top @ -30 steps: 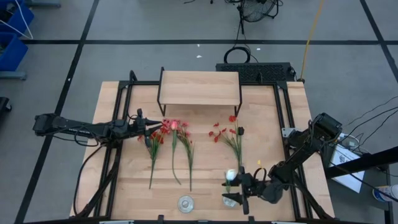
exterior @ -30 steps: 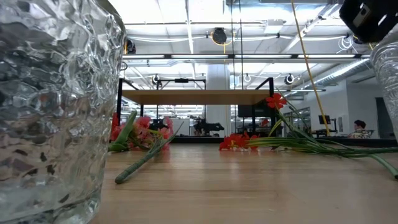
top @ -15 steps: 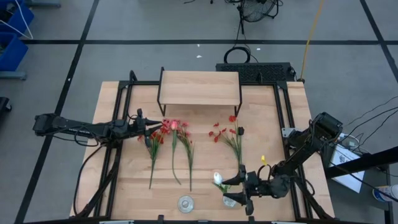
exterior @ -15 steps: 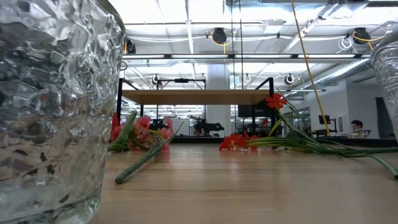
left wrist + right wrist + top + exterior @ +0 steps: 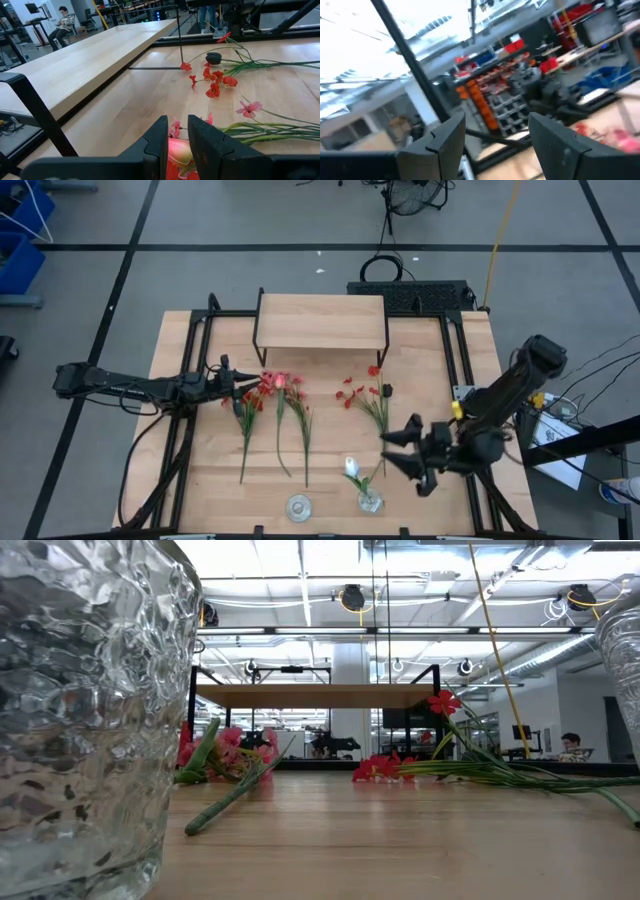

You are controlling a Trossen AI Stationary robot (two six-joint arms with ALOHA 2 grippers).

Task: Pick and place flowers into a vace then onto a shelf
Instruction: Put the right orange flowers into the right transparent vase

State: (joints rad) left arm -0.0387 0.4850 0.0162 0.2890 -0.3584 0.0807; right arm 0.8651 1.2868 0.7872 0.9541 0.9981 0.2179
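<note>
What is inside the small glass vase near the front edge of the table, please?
The vase holds one white-blossomed flower, its green stem leaning out. The stem's lower end inside the glass cannot be made out.

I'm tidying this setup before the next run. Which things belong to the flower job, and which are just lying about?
Job: flowers; shelf; vase holding a white flower; second glass vase; left gripper by the blossoms; right gripper, jaws open.
Lying about: blue bins; cables on the floor.
</note>
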